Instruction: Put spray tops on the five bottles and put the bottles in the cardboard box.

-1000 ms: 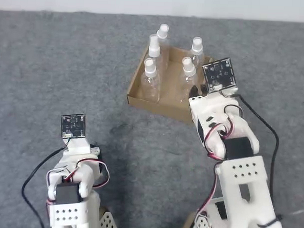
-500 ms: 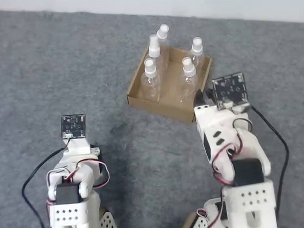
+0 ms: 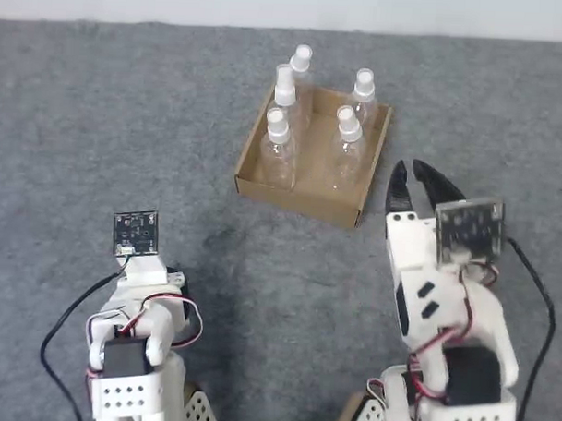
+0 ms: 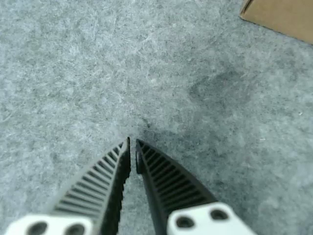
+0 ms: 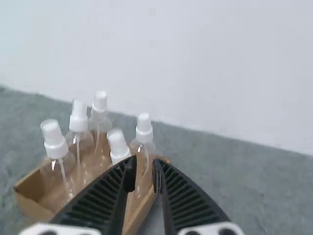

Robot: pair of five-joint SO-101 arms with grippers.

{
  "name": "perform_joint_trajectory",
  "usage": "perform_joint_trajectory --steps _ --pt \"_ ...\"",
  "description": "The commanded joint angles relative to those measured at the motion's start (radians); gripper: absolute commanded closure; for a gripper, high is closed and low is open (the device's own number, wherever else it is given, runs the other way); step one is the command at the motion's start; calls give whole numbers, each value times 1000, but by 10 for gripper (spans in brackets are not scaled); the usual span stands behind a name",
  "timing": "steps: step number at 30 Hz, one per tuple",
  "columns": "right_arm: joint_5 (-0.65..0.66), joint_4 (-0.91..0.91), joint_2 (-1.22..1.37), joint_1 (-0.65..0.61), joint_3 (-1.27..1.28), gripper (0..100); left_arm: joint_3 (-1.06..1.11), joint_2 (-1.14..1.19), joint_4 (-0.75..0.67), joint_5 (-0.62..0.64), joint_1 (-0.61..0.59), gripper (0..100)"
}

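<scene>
Right gripper [image 3: 409, 167]: cardboard box [image 3: 300, 196] just ahead-left of the fingertips, its right wall nearest.

Five bottles stand upright in the box. Nearest row: near-left bottle [image 3: 278, 150] and near-right bottle [image 3: 345, 148], side by side. Beyond them: mid-left bottle [image 3: 289, 98], the farthest bottle [image 3: 302, 73] close behind it, and the far-right bottle [image 3: 363, 98].

Left gripper [image 4: 133, 143]: low over the table [image 4: 73, 73], box well ahead and to its right.

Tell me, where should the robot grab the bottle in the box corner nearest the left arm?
Probably the neck just under its white spray top, coming from above. The bottle stands upright, the cardboard box wall blocks its lower part, and other bottles crowd it.
</scene>
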Motion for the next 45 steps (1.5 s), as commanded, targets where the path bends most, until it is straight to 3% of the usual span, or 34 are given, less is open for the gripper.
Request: perform_joint_trajectory --steps 1,10,22,29,32,36,41,45 --pt "-8 -74 -114 16 35 988 -19 -23 6 -6 0 988" --pt "-5 -119 -346 16 164 988 -19 -23 6 -6 0 988" --pt "-11 -120 -348 13 166 980 -19 -23 6 -6 0 988" --pt "-11 -88 -348 16 196 745 -19 -23 6 -6 0 988" --pt "-11 -65 -348 16 227 707 -19 -23 6 -6 0 988" --pt "-11 -53 -348 16 278 767 -19 -23 6 -6 0 988" --pt "-11 -62 -348 15 328 993 -19 -23 6 -6 0 988" --pt "-11 -62 -348 15 385 957 -19 -23 6 -6 0 988"
